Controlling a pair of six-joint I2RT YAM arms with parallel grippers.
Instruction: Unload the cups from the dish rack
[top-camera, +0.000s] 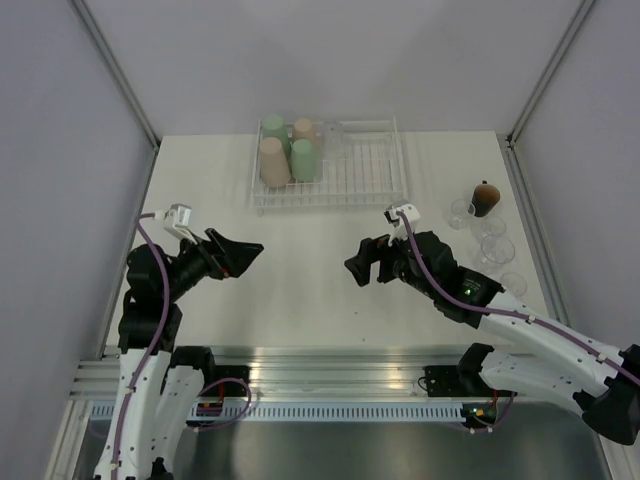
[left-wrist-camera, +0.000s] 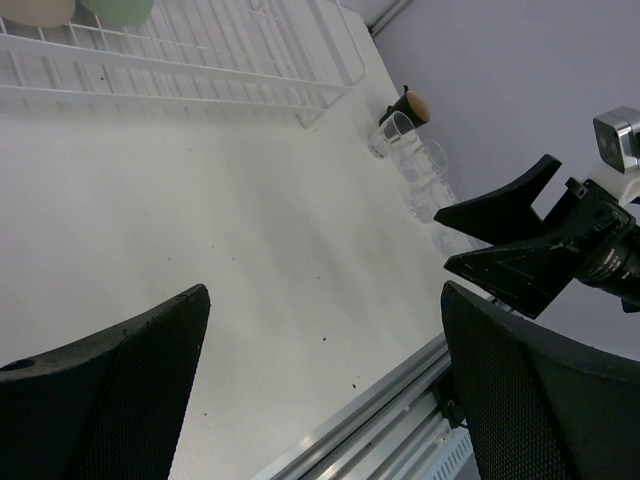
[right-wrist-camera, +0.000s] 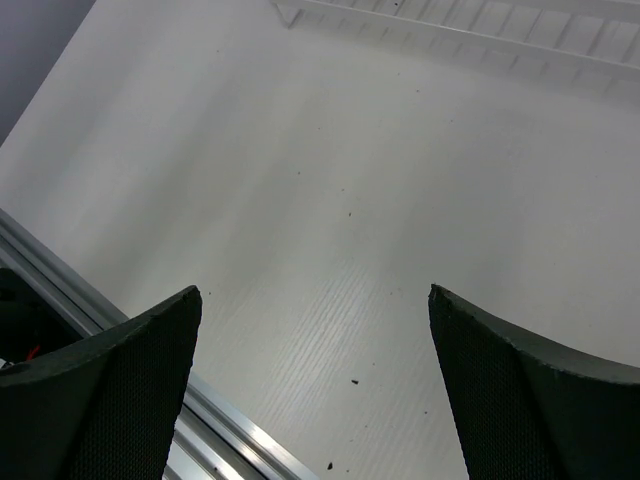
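Pincer of the left arm (top-camera: 250, 260) hangs spread and empty over the bench (top-camera: 300, 230), seemingly poised for a first reach. Beyond, the cups (top-camera: 289, 152), two mint and two tan tapered tumblers, stand bunched in the left end of the dish rack (top-camera: 375, 185). Right pincer (top-camera: 355, 268) gapes empty too.

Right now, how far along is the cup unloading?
Done: nothing certain; clear cups stand on the table at right, origin unknown. In hand: nothing; left tool and right tool hover open, empty. Left: two green cups and two beige cups sit in the dish rack.
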